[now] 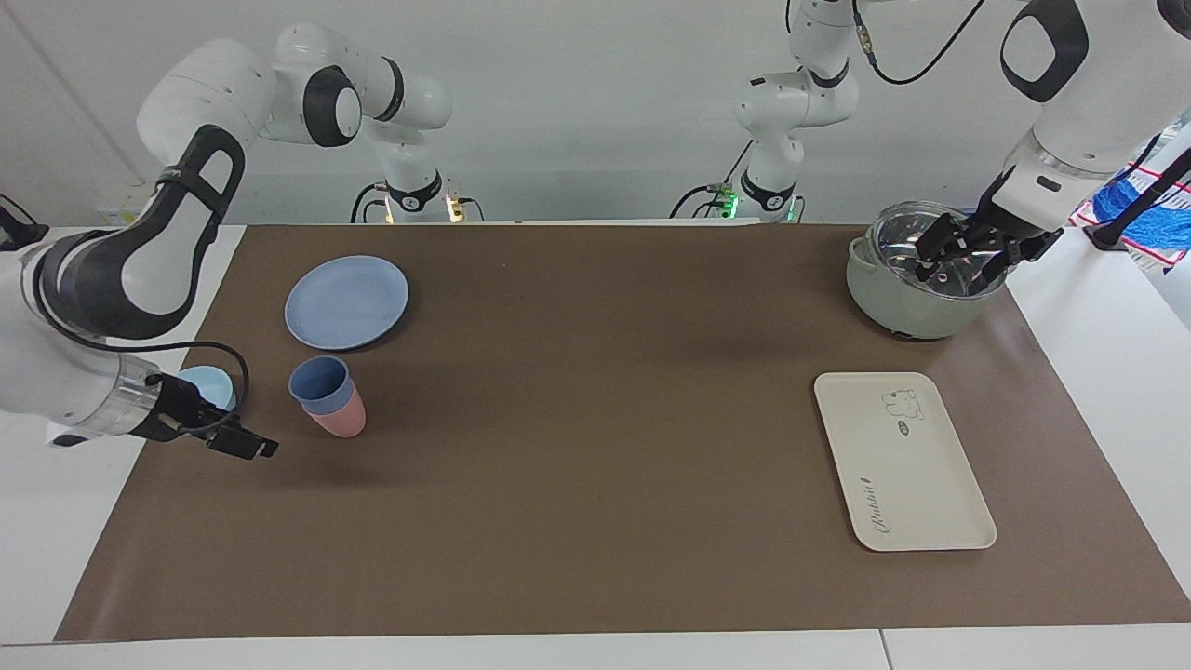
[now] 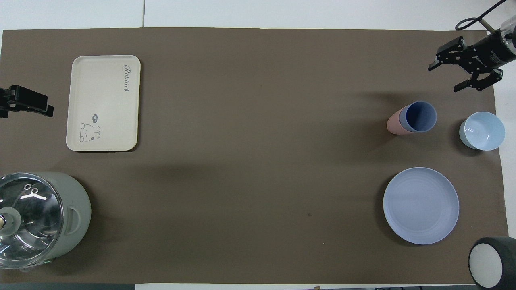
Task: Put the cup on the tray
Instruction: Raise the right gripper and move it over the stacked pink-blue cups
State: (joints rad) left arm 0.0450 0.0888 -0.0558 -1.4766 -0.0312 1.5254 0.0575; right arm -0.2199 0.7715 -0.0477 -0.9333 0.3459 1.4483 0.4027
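now the right tool (image 2: 463, 74) hangs wide open near the blue cup (image 1: 320, 384), which sits in a pink cup, well apart from the tray (image 1: 903, 461). next it must close on the blue cup. the left tool (image 1: 963, 249) waits wide open beside the tray.

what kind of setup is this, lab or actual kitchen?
Most likely a robotics lab bench staged as a kitchen. Two arms are mounted at a white table covered with a brown mat, cables run along a bare wall, and toy-like tableware is laid out: tray, plate, pot.
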